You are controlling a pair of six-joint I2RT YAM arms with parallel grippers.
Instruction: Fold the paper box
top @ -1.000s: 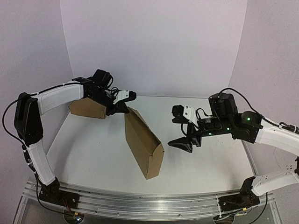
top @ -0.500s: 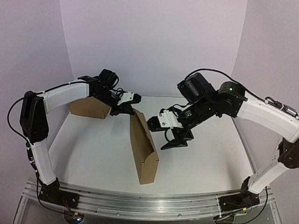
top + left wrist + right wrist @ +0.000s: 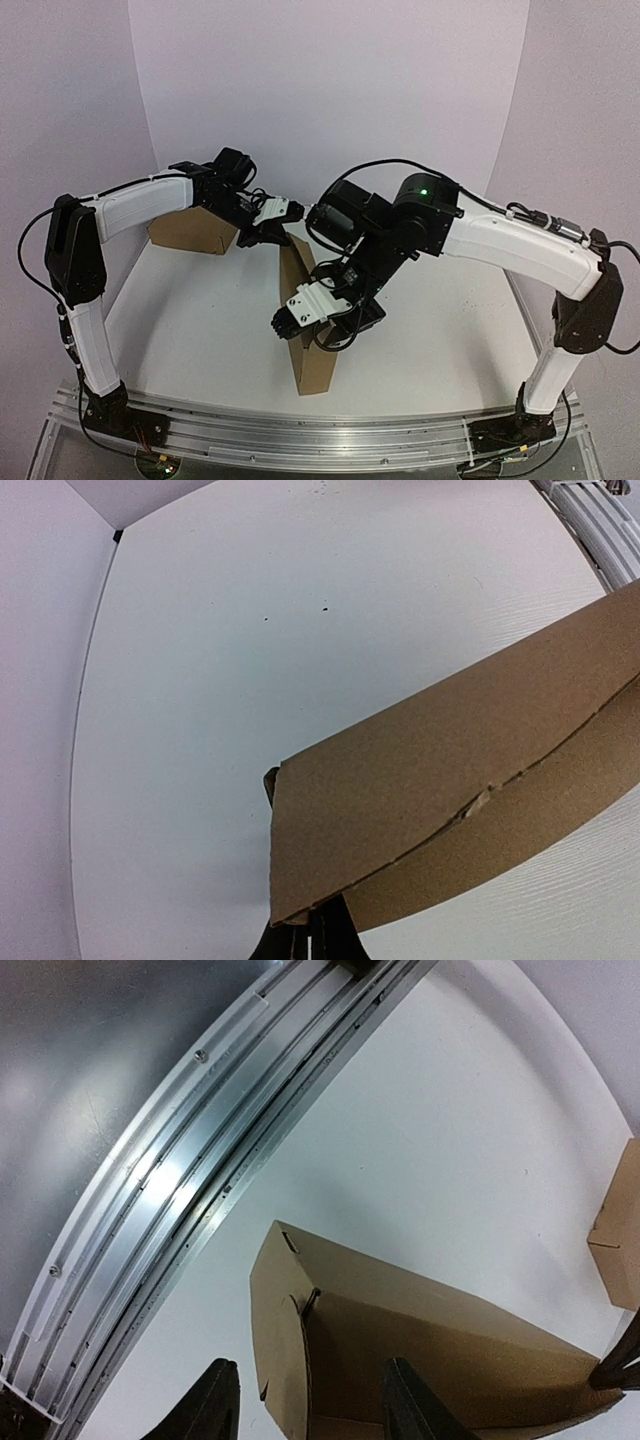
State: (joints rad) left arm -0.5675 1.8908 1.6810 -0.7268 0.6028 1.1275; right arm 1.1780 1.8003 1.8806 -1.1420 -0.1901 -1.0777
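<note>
From above, two cardboard boxes are seen on the counter (image 3: 200, 320). The paper box (image 3: 318, 370) is stood on its long edge at the middle, running from far to near. A second box (image 3: 185, 232) lies far left, well apart. Two arms are counted. The paper box's far end is pinched by the left claw (image 3: 272, 228), while its near half is overhung by the right claw (image 3: 310, 330).

In the left wrist view, a flat panel of the paper box (image 3: 450, 780) is clamped between the fingers (image 3: 310, 940).

In the right wrist view, the right claw (image 3: 315, 1410) is half open, its two fingers (image 3: 215, 1405) placed either side of the paper box's (image 3: 420, 1340) near end wall. Contact cannot be told. The second box (image 3: 615, 1230) is seen at the right edge.
</note>
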